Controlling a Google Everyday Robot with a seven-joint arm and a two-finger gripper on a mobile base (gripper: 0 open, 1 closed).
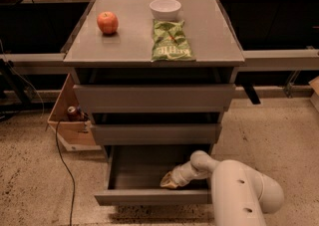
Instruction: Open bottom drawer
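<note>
Bottom drawer [149,198]: lowest of three grey drawers, lower centre of frame. Open, slid well forward. Front panel slim, flat, handle-less, level, standing clear ahead of middle drawer [155,134] front. Interior plain grey tray seen from above, rear part in shadow under middle drawer. Gripper [168,181] inside tray, right of centre, just behind front panel.
</note>
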